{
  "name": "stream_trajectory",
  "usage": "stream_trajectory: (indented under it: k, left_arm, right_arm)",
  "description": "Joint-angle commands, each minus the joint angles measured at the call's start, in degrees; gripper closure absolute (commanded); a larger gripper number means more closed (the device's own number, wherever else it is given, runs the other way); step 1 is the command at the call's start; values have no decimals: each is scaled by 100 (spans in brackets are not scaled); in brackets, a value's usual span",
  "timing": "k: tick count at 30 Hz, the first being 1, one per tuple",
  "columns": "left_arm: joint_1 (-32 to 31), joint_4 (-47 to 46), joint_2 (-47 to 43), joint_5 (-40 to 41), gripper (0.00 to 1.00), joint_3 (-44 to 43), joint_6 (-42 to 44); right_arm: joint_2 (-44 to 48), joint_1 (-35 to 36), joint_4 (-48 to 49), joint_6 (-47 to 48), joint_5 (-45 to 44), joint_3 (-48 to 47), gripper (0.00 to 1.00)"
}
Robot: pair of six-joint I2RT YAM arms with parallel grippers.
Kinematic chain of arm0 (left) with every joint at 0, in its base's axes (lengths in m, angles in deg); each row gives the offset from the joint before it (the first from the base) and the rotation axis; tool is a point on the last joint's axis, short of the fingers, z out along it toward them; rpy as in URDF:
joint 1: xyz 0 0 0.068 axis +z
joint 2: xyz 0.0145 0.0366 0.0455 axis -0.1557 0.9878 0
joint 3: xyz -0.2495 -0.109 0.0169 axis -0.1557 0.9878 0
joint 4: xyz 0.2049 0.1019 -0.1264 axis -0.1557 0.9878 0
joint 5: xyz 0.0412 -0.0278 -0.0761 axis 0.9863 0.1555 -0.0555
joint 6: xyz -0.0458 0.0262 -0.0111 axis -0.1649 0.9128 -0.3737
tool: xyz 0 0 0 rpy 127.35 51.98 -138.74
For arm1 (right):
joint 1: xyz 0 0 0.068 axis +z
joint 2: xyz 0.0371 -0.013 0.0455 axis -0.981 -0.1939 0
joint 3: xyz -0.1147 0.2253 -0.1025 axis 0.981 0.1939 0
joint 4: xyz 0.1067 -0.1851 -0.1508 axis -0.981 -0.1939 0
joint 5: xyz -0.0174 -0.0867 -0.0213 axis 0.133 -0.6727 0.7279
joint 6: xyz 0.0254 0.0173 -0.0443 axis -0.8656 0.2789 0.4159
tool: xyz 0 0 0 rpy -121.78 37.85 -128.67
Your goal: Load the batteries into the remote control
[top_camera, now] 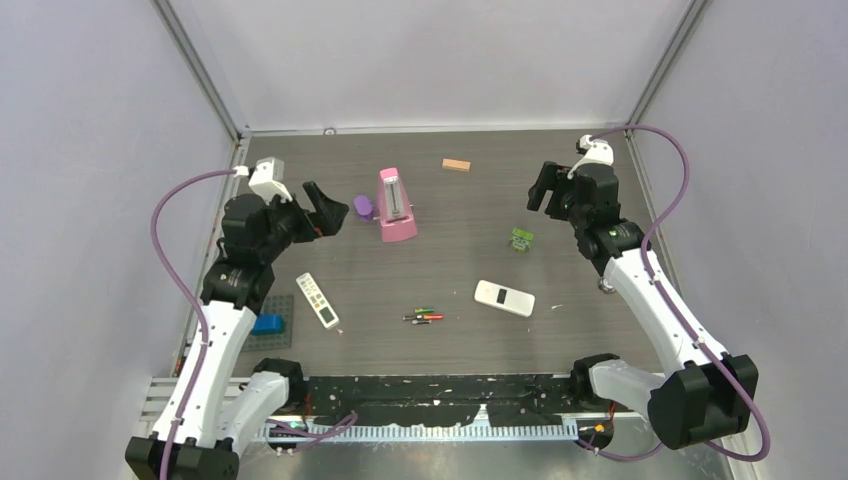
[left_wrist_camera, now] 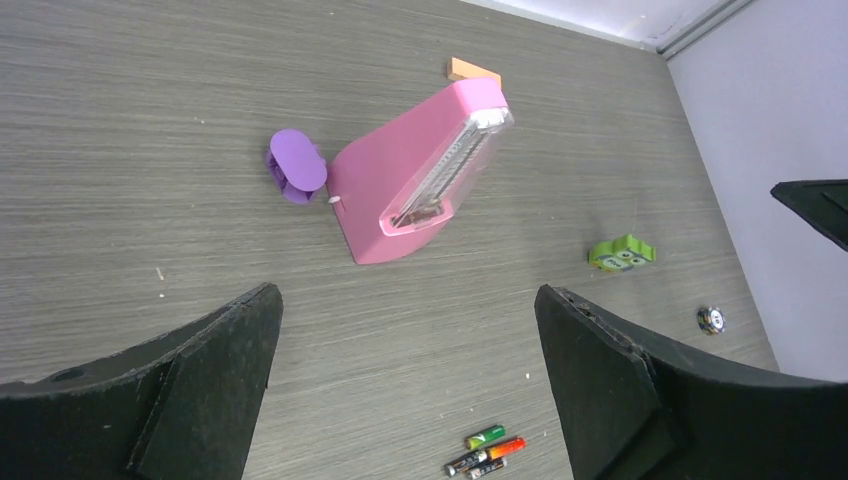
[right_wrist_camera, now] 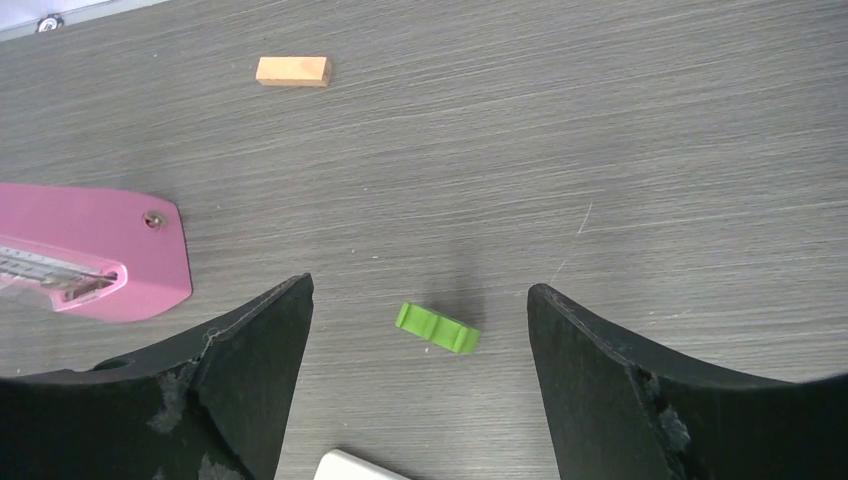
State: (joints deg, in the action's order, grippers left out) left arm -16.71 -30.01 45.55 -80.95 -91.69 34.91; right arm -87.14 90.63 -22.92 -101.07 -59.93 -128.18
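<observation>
Four batteries [top_camera: 425, 315], one green, one red-orange and two dark, lie close together on the table's near middle; they also show at the bottom of the left wrist view [left_wrist_camera: 485, 452]. A white remote with buttons [top_camera: 317, 300] lies to their left, and a plain white remote [top_camera: 504, 297] to their right, its corner [right_wrist_camera: 355, 467] showing in the right wrist view. My left gripper [top_camera: 325, 210] [left_wrist_camera: 405, 295] hangs open above the back left, holding nothing. At the back right, my right gripper [top_camera: 545, 188] [right_wrist_camera: 420, 290] is open and also holds nothing.
A pink wedge-shaped device [top_camera: 396, 205] stands at the back middle with a purple piece [top_camera: 363, 207] beside it. An orange block [top_camera: 456, 165] lies further back. A green toy [top_camera: 521, 239] sits below the right gripper. A blue brick [top_camera: 268, 324] rests on a dark plate at left.
</observation>
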Motion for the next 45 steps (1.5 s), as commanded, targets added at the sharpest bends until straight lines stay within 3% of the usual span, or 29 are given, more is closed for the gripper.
stream_trajectory:
  k: [1, 5, 11, 19, 21, 25, 28, 41, 45]
  left_arm:
    - [15, -508, -368, 225, 0, 219, -187]
    - [19, -884, -764, -131, 0, 544, -254]
    - [14, -189, -552, -43, 0, 524, -536]
    - [24, -1082, -212, -1620, 1, 1370, -845]
    - [-139, -1413, -111, -2131, 6, 1524, -852]
    - [-1111, -969, -325, -1580, 5, 1676, -192]
    - [-1492, -1073, -272, -1539, 5, 1863, -230]
    - [-1607, -1025, -272, -854, 5, 1882, -200]
    - [-1607, -901, -221, -752, 5, 1790, -199]
  right_arm:
    - [25, -4, 262, -95, -267, -176, 16]
    - [68, -7, 189, 24, 345, -185, 16]
    - [23, 2, 37, 2, 808, -163, 16]
    - [69, 556, 34, 169, 892, 191, 13]
    - [36, 863, -34, 268, 970, 313, 13]
    - [-103, 1765, -346, 544, 598, 540, 12]
    - [-334, 2294, -594, 673, 413, 662, 11]
    - [-1527, 2847, -1309, 1117, 632, 723, 3]
    - [-1892, 2872, -1494, 1187, 288, 457, 3]
